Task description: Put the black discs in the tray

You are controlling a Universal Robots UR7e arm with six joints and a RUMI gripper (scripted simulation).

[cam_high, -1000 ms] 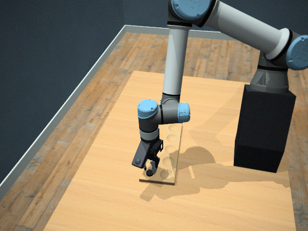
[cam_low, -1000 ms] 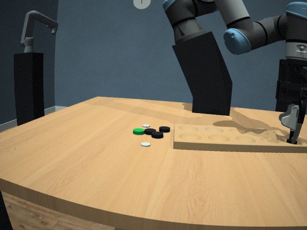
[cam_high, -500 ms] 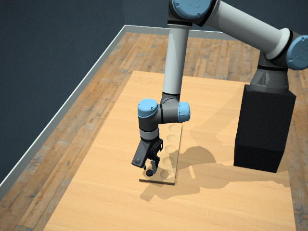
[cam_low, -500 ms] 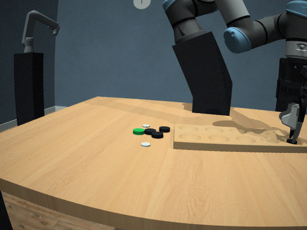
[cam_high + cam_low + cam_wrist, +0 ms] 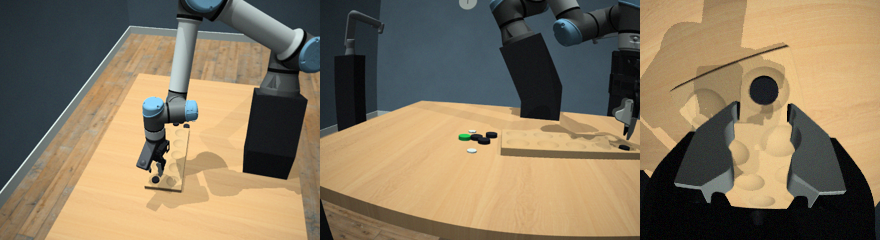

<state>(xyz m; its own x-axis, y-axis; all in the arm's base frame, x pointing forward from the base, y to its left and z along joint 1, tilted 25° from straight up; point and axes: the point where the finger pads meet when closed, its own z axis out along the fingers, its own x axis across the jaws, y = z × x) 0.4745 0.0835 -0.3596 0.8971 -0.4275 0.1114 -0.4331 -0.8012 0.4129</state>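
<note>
Fingers part-open, holding nothing – hanging just above the counting tray [image 5: 552, 152]; one black disc [image 5: 155, 179] lies in an end pocket, three more black discs [image 5: 483, 140] on worktop [image 5: 423, 180] beside tray

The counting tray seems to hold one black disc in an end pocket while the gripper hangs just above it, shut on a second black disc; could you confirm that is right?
Nearly. The counting tray does hold one black disc in an end pocket, and the gripper does hang just above it, but it holds nothing: the wrist view shows only tray between its parted fingers. Three further black discs lie on the table beyond the tray.
</note>
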